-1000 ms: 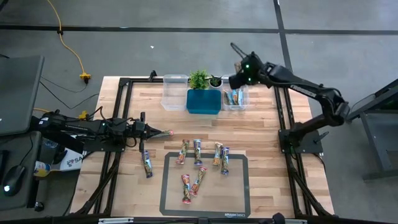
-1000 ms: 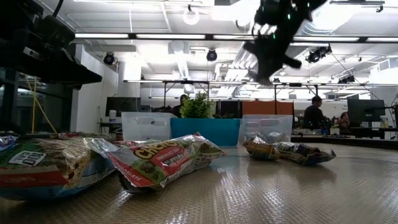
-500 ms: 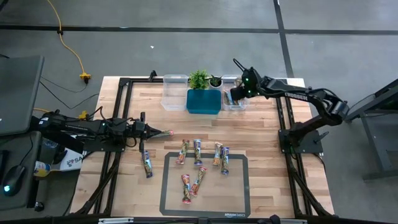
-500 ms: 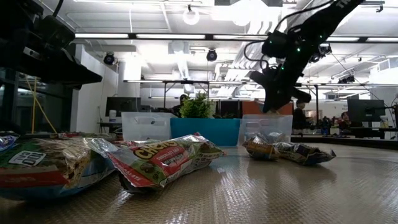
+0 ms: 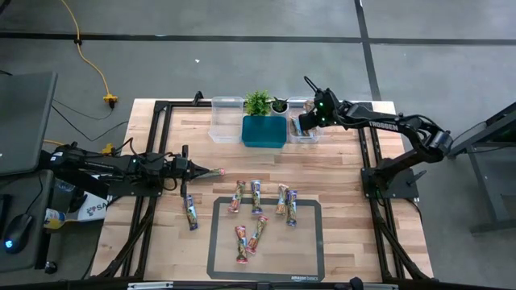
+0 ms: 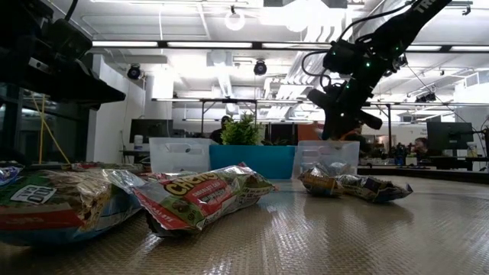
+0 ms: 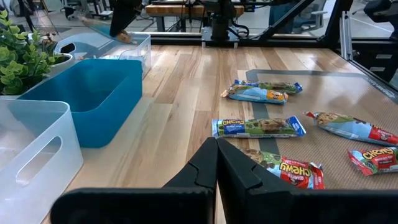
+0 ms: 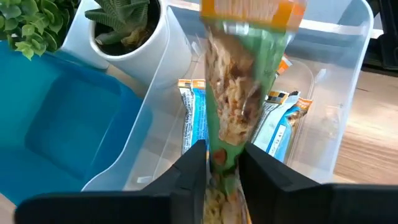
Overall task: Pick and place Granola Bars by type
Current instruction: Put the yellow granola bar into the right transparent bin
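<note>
I hold the right gripper (image 8: 222, 163) over the clear plastic bin (image 8: 348, 93) at the desk's far edge, clamped on a green-wrapped granola bar (image 8: 239, 106) hanging above its sorted mates, while my clenched left gripper (image 7: 217, 163) waits beside the mat's loose bars (image 5: 256, 197).

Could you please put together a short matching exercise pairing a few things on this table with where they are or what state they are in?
Things:
1. right gripper
2. left gripper
3. blue bin
4. leafy plant

States or places:
A. empty inside
B. shut, over the bare wood
C. behind the blue bin
D. holding a green-wrapped bar above the right-hand clear bin

Pairs: 1-D, 2-B, 3-A, 4-C
</note>
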Controlling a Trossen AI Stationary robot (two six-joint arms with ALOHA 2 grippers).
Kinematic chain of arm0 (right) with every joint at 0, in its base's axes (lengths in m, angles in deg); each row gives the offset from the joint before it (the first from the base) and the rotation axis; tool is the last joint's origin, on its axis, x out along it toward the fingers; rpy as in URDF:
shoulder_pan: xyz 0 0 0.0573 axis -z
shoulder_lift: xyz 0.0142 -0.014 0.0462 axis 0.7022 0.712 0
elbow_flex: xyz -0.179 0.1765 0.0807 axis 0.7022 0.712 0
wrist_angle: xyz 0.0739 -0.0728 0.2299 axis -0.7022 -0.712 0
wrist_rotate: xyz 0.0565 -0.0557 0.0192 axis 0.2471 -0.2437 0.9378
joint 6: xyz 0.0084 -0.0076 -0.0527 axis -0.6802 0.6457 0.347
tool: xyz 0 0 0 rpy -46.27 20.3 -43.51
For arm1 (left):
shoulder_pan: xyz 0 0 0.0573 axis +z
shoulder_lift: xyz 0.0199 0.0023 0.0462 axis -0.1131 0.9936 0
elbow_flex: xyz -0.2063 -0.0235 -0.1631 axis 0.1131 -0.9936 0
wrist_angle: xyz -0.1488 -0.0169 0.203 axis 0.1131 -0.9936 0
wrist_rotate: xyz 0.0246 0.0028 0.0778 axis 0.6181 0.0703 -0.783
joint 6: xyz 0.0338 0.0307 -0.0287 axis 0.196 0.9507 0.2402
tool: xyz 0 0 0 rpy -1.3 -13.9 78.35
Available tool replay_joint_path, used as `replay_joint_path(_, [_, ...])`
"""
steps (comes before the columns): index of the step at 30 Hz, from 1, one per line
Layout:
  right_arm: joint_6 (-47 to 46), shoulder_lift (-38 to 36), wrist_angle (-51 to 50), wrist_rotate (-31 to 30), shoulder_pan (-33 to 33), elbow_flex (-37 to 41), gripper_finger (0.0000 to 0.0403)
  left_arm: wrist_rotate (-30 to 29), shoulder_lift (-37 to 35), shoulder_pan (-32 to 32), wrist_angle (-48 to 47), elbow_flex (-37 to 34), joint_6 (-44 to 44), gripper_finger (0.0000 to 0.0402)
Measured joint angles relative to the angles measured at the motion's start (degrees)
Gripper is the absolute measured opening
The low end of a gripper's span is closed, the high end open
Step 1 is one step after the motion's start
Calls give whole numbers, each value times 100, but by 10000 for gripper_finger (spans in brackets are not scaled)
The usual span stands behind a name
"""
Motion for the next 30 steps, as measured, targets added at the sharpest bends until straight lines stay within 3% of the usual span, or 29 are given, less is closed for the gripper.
replay_joint_path(12, [324, 0, 372, 56, 0, 0, 147, 0, 0, 1, 2, 0, -2, 1])
replay_joint_path(18, [402, -1, 1418, 654, 0, -4, 147, 0, 0, -1, 1, -1, -1, 1])
replay_joint_path(22, [400, -2, 1996, 1361, -56, -4, 140, 0, 0, 1, 0, 0, 0, 1])
replay_joint_path(30, [206, -29, 2815, 2137, -706, -7, 138, 0, 0, 1, 0, -2, -1, 1])
